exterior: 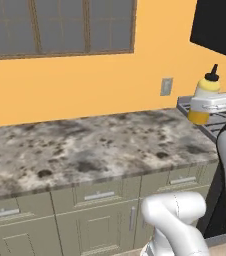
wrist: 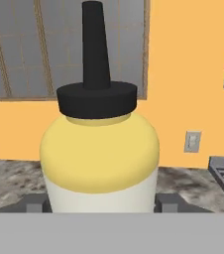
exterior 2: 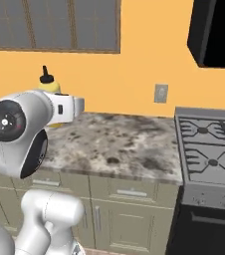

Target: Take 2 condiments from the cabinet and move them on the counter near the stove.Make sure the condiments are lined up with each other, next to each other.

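No legible text or labels anywhere except on the robot's arm, even on the seemingly blank yellow bottle [wrist: 99, 163].

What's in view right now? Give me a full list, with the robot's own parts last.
Yellow squeeze bottle: one, yellow with a pale band and black pointed cap, upright, held in the air above the counter.
Counter: one, pale grey stone with dark blotches, left of the stove.
Stove: one, grey steel with black grates, at the counter's right end.
Base cabinets: one run, beige, metal handles, under the counter.
Window: one, grey panes in a brown frame, on the orange wall.
Wall outlet: one, grey, on the wall near the stove.
Black unit: one, black, mounted above the stove.
Gripper: one, white, closed on the bottle's sides.
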Available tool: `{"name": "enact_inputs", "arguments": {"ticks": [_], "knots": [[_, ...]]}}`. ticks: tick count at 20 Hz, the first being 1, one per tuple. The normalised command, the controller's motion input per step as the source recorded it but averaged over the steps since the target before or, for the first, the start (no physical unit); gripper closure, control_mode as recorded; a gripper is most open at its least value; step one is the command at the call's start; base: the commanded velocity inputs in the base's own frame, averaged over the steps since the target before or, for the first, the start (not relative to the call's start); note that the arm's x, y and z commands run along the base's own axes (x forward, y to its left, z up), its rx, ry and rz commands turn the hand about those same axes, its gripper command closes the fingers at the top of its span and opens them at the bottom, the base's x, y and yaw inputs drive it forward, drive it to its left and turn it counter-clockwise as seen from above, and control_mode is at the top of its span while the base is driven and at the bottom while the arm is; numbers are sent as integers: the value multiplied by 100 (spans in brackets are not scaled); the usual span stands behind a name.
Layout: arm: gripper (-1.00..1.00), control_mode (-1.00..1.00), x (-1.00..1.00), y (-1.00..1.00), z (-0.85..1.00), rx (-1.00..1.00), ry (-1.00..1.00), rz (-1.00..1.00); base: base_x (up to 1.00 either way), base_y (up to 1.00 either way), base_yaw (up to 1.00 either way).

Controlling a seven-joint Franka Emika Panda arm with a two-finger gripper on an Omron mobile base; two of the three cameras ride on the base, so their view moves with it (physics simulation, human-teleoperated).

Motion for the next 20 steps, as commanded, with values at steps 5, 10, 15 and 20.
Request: {"name": "enact_inputs", "arguments": {"ticks": [5,10,15,20], "knots": [[100,100,0,0,0,0,0,0,3,-100,4],[100,100,0,0,0,0,0,0,30,-100,7],[100,100,0,0,0,0,0,0,11,-100,3],[100,100,0,0,0,0,0,0,14,-100,1]]}}
